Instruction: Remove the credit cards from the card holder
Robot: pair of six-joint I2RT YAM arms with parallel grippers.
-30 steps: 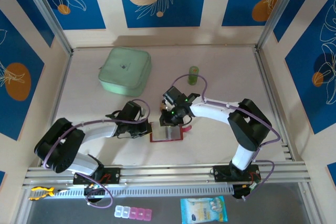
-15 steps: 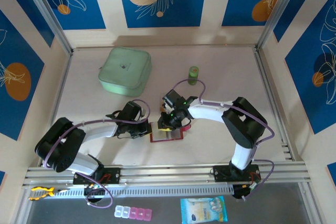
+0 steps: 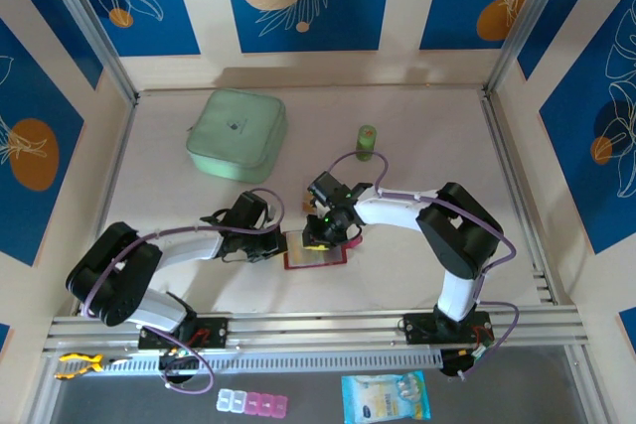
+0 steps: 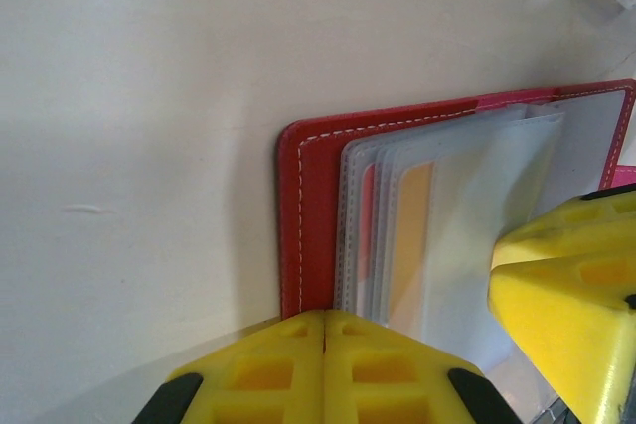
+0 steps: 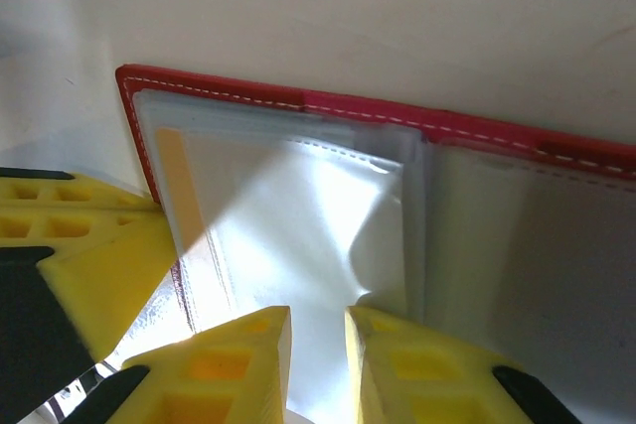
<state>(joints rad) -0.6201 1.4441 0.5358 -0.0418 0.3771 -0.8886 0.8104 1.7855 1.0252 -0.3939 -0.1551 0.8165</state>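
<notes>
Top view: card holder (image 3: 323,257) lies open and flat on the surface (image 3: 447,136), in the middle of the near half, between the two arms. Red border outside, clear pockets facing up.

Left claw (image 4: 325,330): shut, the two yellow fingers pressed together with nothing seen between them. The tips sit at the holder's left edge, and the red stitched border runs under them. Whether they bear down on it, cannot tell.

Right claw (image 5: 318,330): narrow, a slim gap between the fingers. It comes in from the right and stands over the middle of the holder, tips down on the pockets. In its wrist view one clear leaf is bowed up off the stack and curves toward the gap. Whether the leaf is nipped, cannot tell. One of its fingers shows in the left wrist view, low on the right and resting over the pockets. The two claws stand close together.

Cards (image 4: 412,235): inside the pockets. One orange card reads plainly through the plastic, near the holder's left edge. A reddish strip lies just beside it; cannot tell what it is. No card lies loose on the surface.

Elsewhere: green pouch (image 3: 237,134) far left and small green bottle (image 3: 367,142) far centre, both well apart from the holder.
</notes>
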